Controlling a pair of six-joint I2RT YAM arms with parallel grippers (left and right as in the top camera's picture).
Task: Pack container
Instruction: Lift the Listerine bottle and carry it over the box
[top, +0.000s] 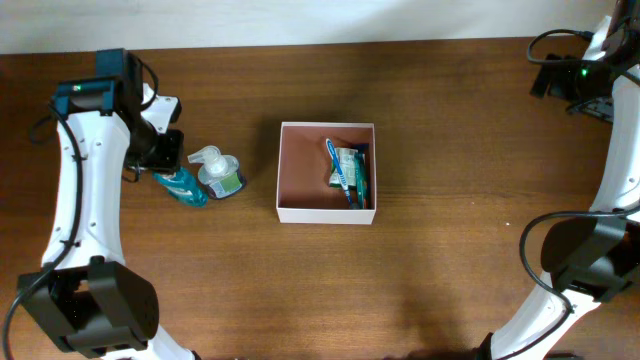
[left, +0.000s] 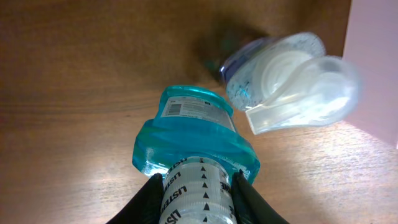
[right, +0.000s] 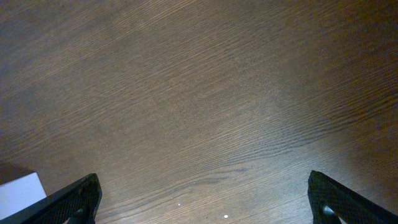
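Note:
The container (top: 326, 213), a square white-walled box with a reddish-brown inside, sits mid-table and holds blue and green packets (top: 348, 170) along its right side. Left of it a teal bottle (top: 184, 187) is held upright. My left gripper (left: 198, 200) is shut on this teal bottle (left: 189, 134), its black fingers (left: 151, 198) pressing both sides of the clear printed cap. A second bottle (left: 289, 81) with a clear pump top stands just to the right, also visible from overhead (top: 221, 176). My right gripper (right: 205, 205) hangs open over bare wood at the far right.
The container's pale wall (left: 379, 68) shows at the right edge of the left wrist view, close behind the pump bottle. A white corner (right: 18, 190) shows at the lower left of the right wrist view. The right arm (top: 575, 250) runs along the table's right side.

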